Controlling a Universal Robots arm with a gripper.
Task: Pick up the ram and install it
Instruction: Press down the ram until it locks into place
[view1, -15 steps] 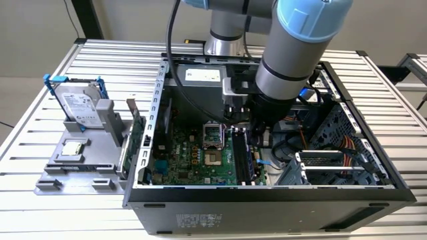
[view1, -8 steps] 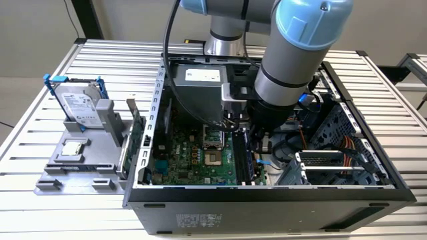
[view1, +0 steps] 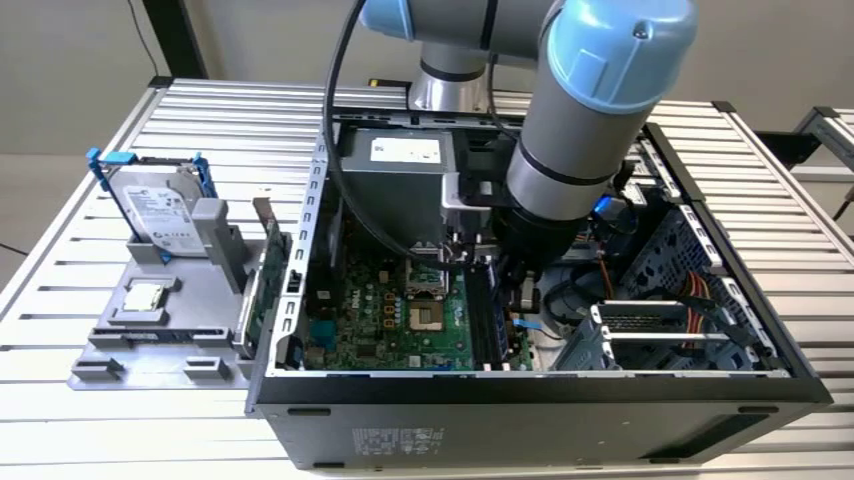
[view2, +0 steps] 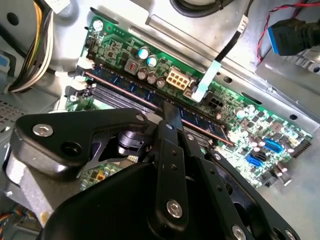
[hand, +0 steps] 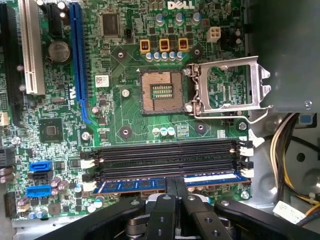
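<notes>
The tool (hand: 175, 200) is closed, its fingertips pinching the ram (hand: 150, 184) at the stick's middle. The ram lies in the outermost slot, at six o'clock of the CPU socket (hand: 160, 92) in the first wrist view.

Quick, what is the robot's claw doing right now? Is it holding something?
Gripper: closed on the ram, the blue stick, which sits in the outermost slot of the motherboard.
</notes>
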